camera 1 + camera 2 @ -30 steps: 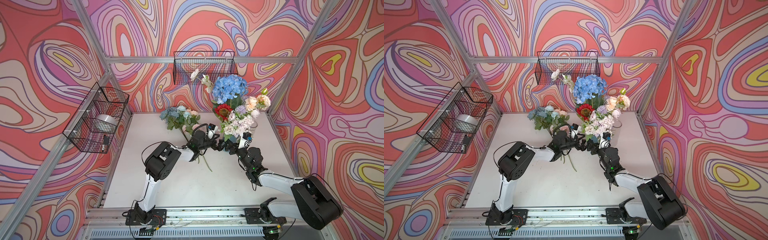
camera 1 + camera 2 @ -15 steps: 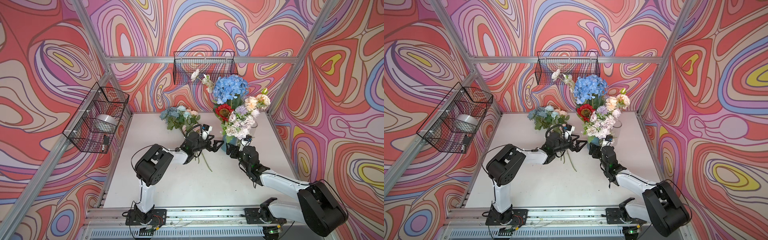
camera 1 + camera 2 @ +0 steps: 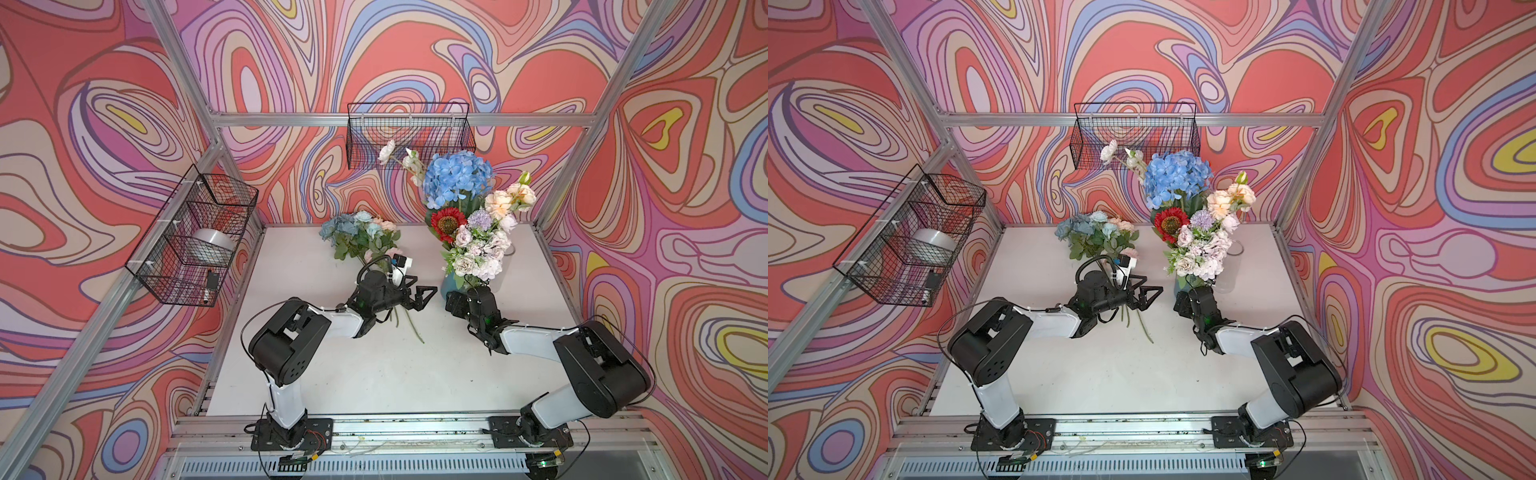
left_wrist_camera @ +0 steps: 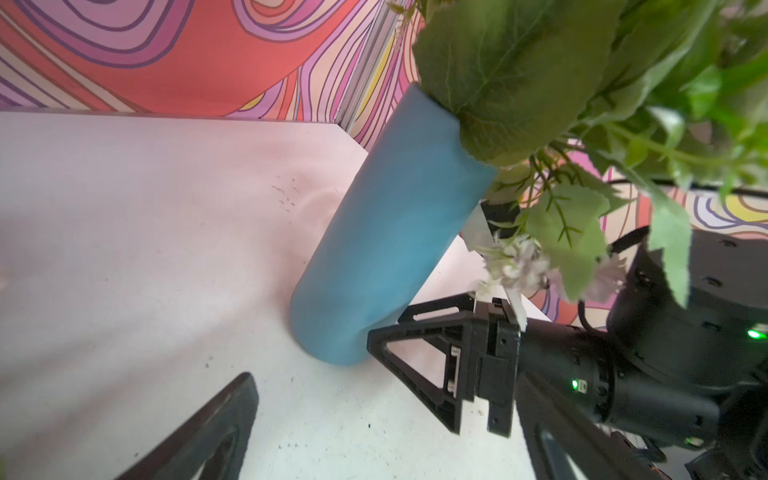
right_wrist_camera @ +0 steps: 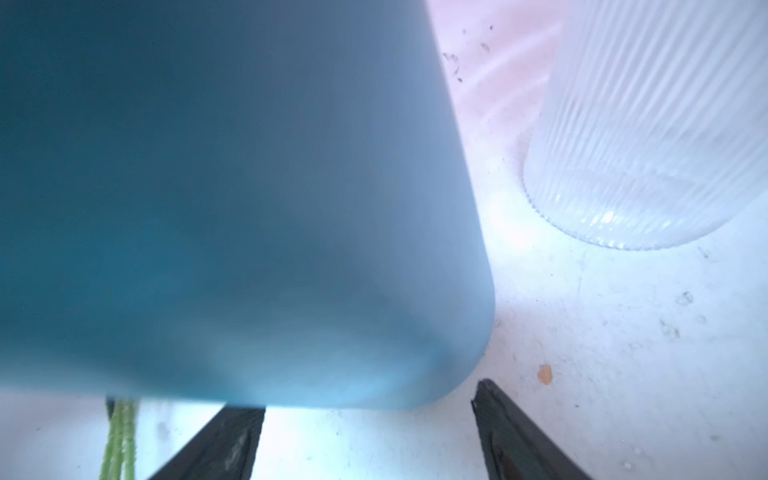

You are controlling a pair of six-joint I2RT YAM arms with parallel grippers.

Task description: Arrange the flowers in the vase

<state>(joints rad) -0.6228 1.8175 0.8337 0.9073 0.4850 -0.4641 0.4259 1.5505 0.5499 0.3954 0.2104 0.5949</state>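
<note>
Left gripper (image 3: 426,297): jaws wide, empty, over the stems of the loose bunch (image 3: 359,237) lying on the table (image 3: 374,374), prob. lining up the next pick. Right gripper (image 5: 365,415): jaws wide at the foot of the blue vase (image 4: 395,216), maybe steadying it; contact unclear. Most flowers (image 3: 478,249) already stand in it, w/ a glass vase (image 5: 644,124) just beside.

Two vases, so a teal vase (image 4: 386,232) plus a clear ribbed glass vase (image 5: 648,124). Two black wire baskets: side-wall basket (image 3: 183,286), back-wall basket (image 3: 409,137). Two robot arms, left arm (image 3: 286,345) and right arm (image 3: 598,365). Flowers, far as I can count: one blue hydrangea (image 3: 459,176), one red sunflower (image 3: 446,222), one dusty-blue rose bunch (image 3: 357,230), one lilac-white bunch (image 3: 478,255), one peach spray (image 3: 505,199), one white-blossom stem (image 3: 387,150).
</note>
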